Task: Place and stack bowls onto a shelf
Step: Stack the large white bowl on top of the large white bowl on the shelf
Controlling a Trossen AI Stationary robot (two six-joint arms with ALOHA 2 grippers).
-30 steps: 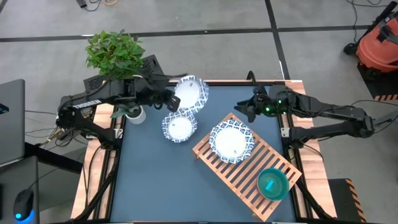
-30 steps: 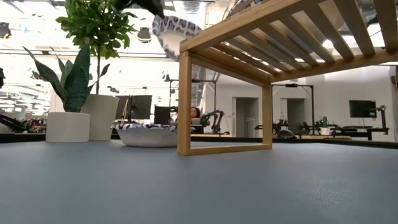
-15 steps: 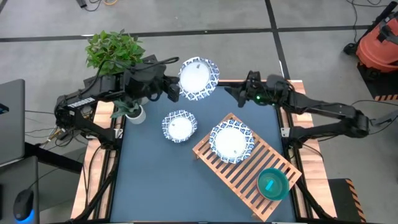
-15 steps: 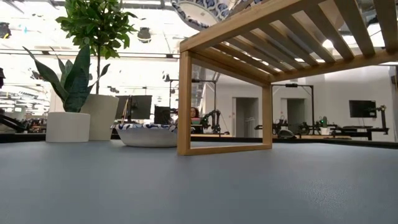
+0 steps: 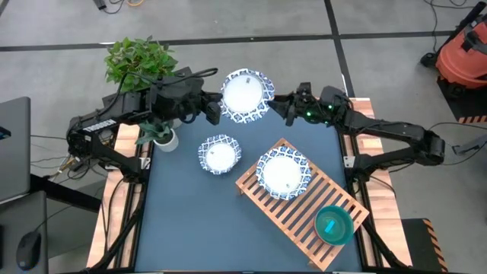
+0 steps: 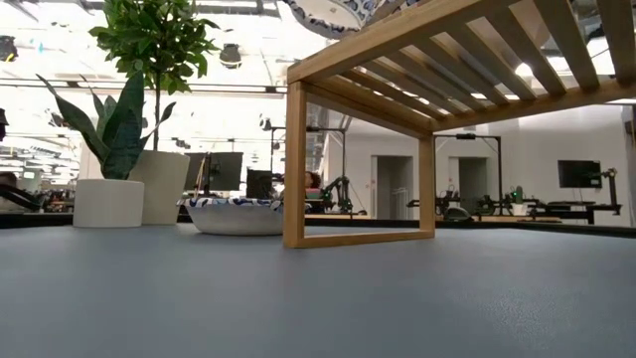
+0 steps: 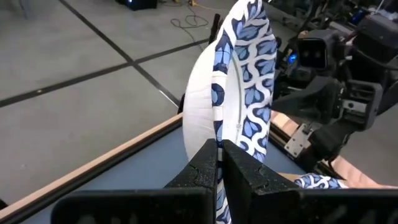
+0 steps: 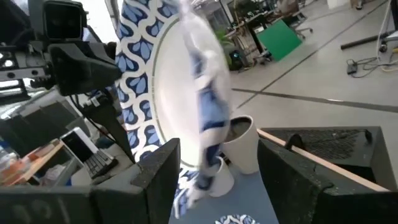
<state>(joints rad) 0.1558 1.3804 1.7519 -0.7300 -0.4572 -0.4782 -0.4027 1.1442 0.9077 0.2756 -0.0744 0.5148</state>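
A white bowl with a blue patterned rim [image 5: 243,93] is held in the air over the table's far edge by my left gripper [image 5: 219,106], which is shut on it. My right gripper [image 5: 280,108] is open just right of that bowl, and in the right wrist view the bowl's rim [image 8: 202,118] stands between its fingers without plainly touching them. A second patterned bowl [image 5: 219,154] rests on the table. A third patterned bowl [image 5: 283,173] and a teal bowl [image 5: 333,225] sit on the wooden slatted shelf [image 5: 303,209]. The magenta and orange-red bowls are out of view. My left gripper pinches the bowl's rim [image 7: 216,127] between its two fingers, one on the inner face and one on the outer. It reaches in from the table's left. The bowl is lifted clear and tipped up on its edge.
A pale plant pot [image 5: 163,139] with a leafy plant [image 5: 141,65] stands at the table's far left corner, under my left arm. The low view shows two pots [image 6: 109,202] left of the bowl on the table [image 6: 236,214], and the shelf's leg [image 6: 294,164].
My left gripper has lifted the patterned bowl up and carried it toward the far edge and a little right, away from the bowl on the table. My right gripper has moved left and toward the far edge, up to the lifted bowl's rim.
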